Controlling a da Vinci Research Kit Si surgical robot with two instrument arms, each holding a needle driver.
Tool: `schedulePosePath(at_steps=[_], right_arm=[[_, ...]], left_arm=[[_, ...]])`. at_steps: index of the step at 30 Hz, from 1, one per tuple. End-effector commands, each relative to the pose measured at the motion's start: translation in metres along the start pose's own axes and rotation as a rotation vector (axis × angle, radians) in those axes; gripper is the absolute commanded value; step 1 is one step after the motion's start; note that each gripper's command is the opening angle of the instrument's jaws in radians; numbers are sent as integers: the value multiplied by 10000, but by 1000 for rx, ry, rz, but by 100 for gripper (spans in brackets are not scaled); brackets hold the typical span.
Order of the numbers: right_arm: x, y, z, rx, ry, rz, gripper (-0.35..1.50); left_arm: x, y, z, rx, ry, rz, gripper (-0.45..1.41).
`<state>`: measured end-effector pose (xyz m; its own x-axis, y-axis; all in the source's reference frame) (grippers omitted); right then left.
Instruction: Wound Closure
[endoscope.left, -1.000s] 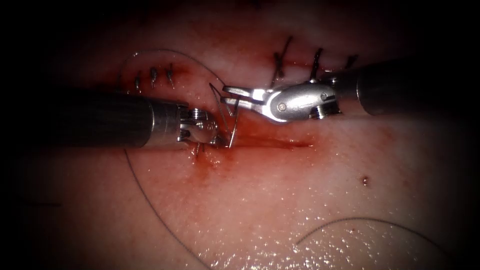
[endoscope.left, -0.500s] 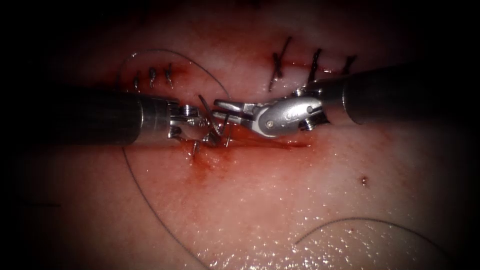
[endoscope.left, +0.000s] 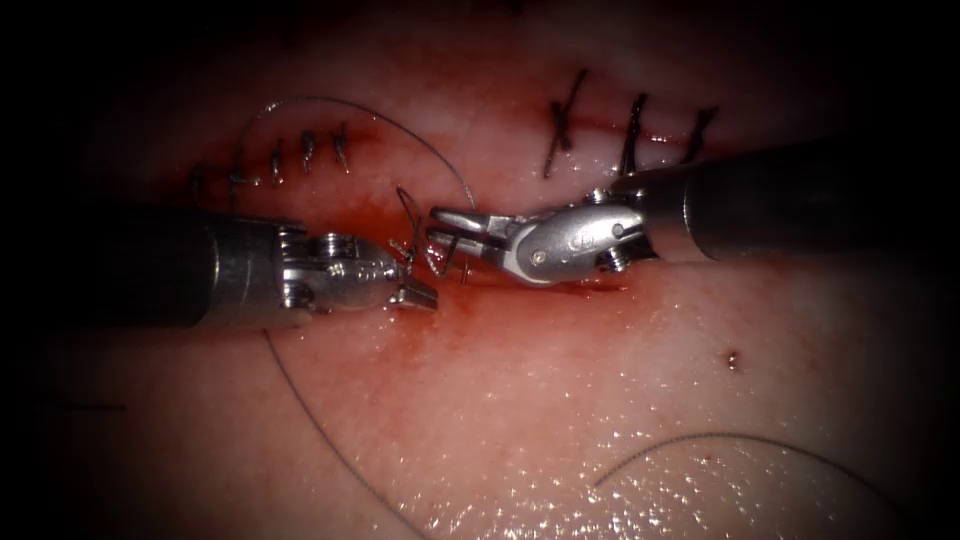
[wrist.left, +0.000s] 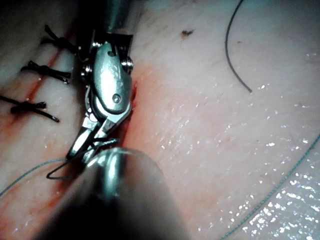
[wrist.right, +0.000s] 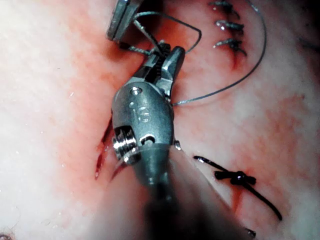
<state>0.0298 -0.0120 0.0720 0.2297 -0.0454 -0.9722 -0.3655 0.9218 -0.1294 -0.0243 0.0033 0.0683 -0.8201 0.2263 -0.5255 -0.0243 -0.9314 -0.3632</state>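
A loop of thread stands free of the tissue (endoscope.left: 560, 400), over the left end of the cut (endoscope.left: 560, 285). My right tool (endoscope.left: 440, 226) reaches in from the right, its jaws slightly parted at the thread; the right wrist view (wrist.right: 167, 52) shows this close up. My left tool (endoscope.left: 418, 283) lies just left of the thread loop, jaws shut and holding nothing. The thread loop also shows at the right tool's tip (wrist.left: 82, 147) in the left wrist view. Thread (endoscope.left: 440, 165) arcs from beside the right tool's tip up over the tissue.
Dark finished stitches sit in a row at the upper right (endoscope.left: 632, 130) and a row of more, smaller ones at the upper left (endoscope.left: 305, 152). Loose thread (endoscope.left: 300, 400) curves across the near tissue, with another arc (endoscope.left: 720, 440) at the lower right. Red fluid stains the cut's edges.
The right tool moved left and down to the thread loop, its jaws still parted. The left tool, which was at the thread, let go, straightened its wrist and drew back to the left.
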Motion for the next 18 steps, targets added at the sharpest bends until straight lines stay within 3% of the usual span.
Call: schedulePosePath(at_steps=[1,9,18], right_arm=[[-4,-7,5,2,-7,8,-35],[-8,-2,4,17,-39,145,-35],[-10,-1,5,26,-66,289,-35]], left_arm=[[2,9,10,8,3,6,-13],[-1,47,35,27,40,17,-16],[-37,57,50,22,45,58,-18]])
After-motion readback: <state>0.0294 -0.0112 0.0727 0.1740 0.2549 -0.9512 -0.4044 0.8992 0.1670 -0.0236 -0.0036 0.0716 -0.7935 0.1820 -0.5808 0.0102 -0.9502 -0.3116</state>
